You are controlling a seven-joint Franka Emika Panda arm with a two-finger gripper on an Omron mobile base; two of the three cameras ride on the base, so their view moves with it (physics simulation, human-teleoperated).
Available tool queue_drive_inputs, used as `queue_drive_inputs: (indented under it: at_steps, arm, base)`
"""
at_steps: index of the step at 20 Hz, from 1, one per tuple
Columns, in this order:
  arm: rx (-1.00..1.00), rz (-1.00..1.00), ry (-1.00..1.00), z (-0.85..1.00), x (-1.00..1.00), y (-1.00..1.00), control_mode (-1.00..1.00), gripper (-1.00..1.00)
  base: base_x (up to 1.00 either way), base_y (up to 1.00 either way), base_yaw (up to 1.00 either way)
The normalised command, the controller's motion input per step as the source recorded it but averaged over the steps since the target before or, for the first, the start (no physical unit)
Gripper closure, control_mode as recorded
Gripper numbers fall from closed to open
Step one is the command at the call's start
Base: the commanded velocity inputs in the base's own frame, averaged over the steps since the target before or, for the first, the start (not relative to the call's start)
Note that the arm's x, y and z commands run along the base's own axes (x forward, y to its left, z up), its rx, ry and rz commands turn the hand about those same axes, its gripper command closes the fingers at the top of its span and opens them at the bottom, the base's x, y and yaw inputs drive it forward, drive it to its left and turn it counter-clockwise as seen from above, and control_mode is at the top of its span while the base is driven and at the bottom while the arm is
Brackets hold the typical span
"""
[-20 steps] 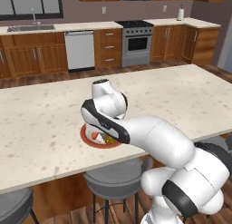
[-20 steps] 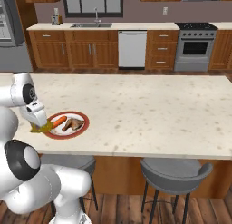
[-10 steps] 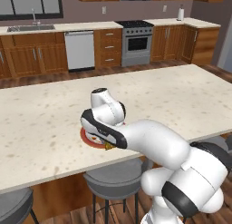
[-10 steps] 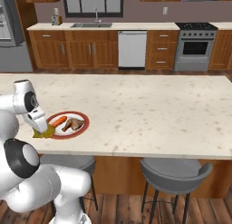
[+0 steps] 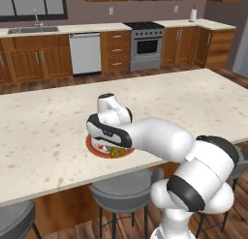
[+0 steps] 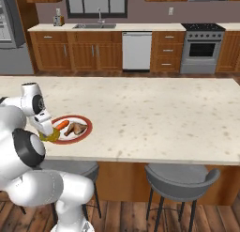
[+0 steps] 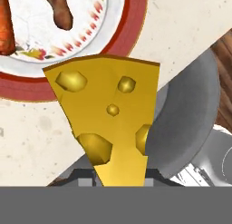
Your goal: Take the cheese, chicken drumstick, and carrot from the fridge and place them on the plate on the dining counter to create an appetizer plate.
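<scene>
The cheese (image 7: 108, 123), a yellow wedge with holes, is held in my gripper (image 6: 47, 133), which is shut on it. It hangs low over the near edge of the red-rimmed plate (image 7: 131, 32), partly over the counter's front edge. The carrot (image 6: 62, 125) and the chicken drumstick (image 6: 76, 128) lie on the plate (image 6: 83, 135). In the left base view my hand covers most of the plate (image 5: 92, 145), and the cheese (image 5: 115, 152) peeks out beneath it. The dining counter (image 6: 164, 113) has a beige speckled top. The fingertips are hidden behind the wedge.
Grey bar stools (image 6: 180, 177) stand along the counter's near side, one (image 7: 190, 123) directly below the cheese. The fridge (image 6: 5, 34) is far back on the left. A wall counter with sink, dishwasher and stove (image 5: 145, 42) runs along the back.
My hand has come down and in toward the plate's near edge, carrying the cheese with it. The carrot and drumstick have stayed put.
</scene>
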Motion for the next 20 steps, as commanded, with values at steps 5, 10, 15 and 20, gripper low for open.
queue_drive_inputs:
  at_steps: [5, 10, 15, 20]
  arm:
    - [0.0, 0.0, 0.1, -0.25, 0.35, 0.3, -1.0, 1.0]
    - [0.0, 0.0, 0.08, -0.24, 0.39, 0.32, -1.0, 1.0]
    - [0.0, 0.0, 0.05, -0.29, 0.47, 0.26, -1.0, 1.0]
    - [-0.01, 0.0, 0.0, -0.37, 0.43, 0.18, -1.0, 1.0]
  base:
    - [0.0, 0.0, 0.0]
    - [0.0, 0.0, 0.0]
    - [0.0, 0.0, 0.0]
    - [0.0, 0.0, 0.0]
